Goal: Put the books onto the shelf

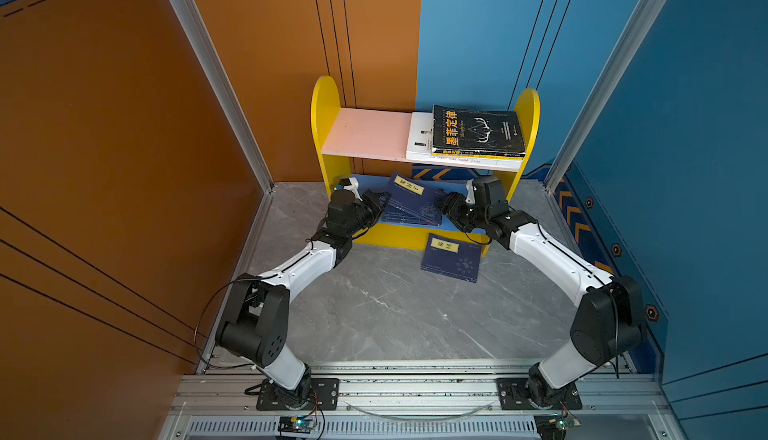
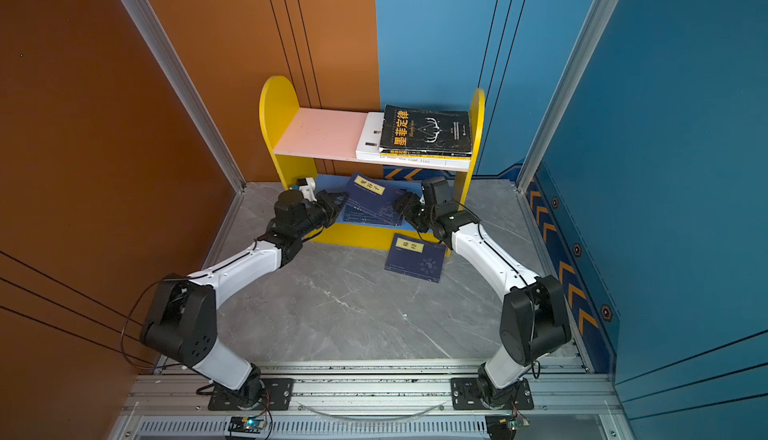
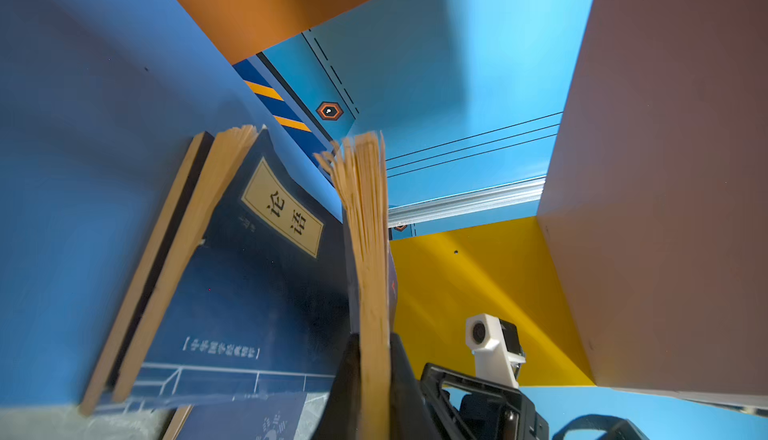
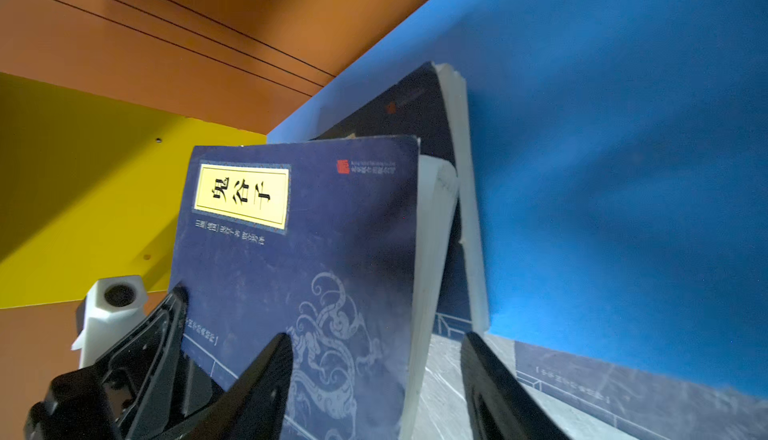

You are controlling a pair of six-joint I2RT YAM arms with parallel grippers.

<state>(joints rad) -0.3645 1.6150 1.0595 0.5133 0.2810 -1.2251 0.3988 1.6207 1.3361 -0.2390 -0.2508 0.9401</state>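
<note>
The left gripper [image 3: 372, 346] is clamped on the page edge of the top navy book [image 1: 411, 199]. That book lies tilted over a second navy book [image 3: 249, 272] on the blue lower board [image 1: 368, 186] of the shelf [image 1: 326, 118]. The right gripper [image 4: 376, 336] faces it from the other side, jaws apart around the book's far edge and not pinching.

The step in hand looks like settling this book flat. Next the left gripper would have to let go and back straight out.

Room is tight: the pink board [image 1: 365, 132] hangs just above, with yellow panels on either side. A third navy book [image 1: 451, 257] lies on the floor [image 1: 374, 313] against the base strip [image 1: 399, 236]. The black book [image 1: 473, 128] and white book [image 1: 419, 139] sit on the pink board's right end.
</note>
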